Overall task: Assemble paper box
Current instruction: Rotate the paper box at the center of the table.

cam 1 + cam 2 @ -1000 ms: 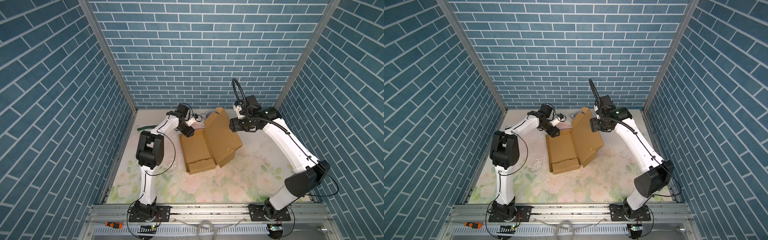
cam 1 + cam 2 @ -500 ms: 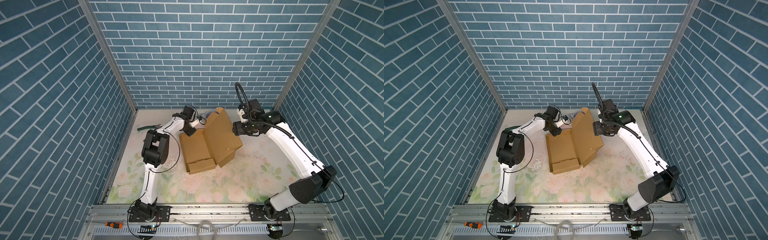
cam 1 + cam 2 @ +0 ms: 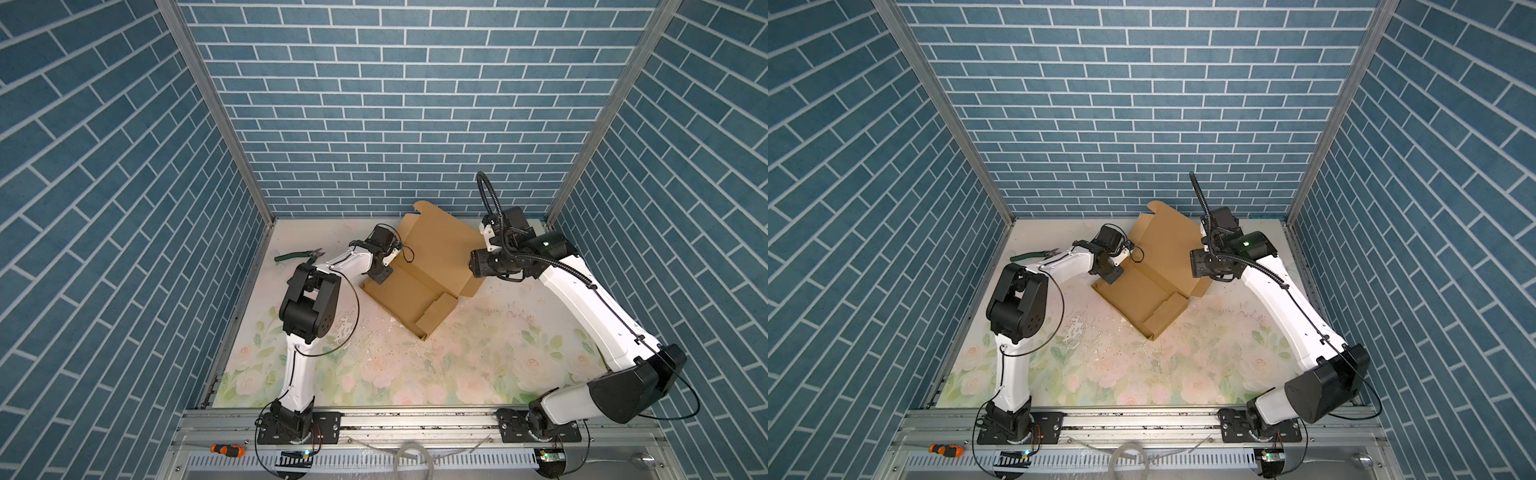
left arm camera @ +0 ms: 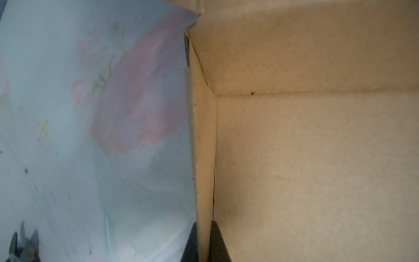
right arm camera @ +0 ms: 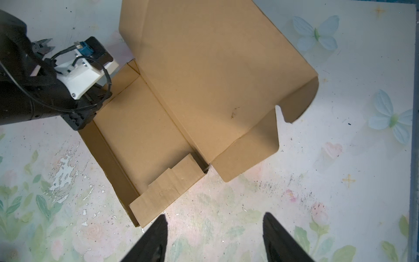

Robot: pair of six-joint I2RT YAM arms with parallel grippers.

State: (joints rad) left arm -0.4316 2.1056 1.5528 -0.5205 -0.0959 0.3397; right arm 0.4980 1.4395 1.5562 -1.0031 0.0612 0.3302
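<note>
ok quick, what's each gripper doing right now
left gripper: shut on the box, pinching its side wall
right gripper: open, holding nothing

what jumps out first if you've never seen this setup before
The half-built brown paper box near the back of the floral table draws the eye first, its big lid flap standing up. The left gripper is pinched shut on the box's low side wall at a far corner, while the right gripper hangs open beside the raised lid, holding nothing. Green-handled cutters lie at the back left.
</note>
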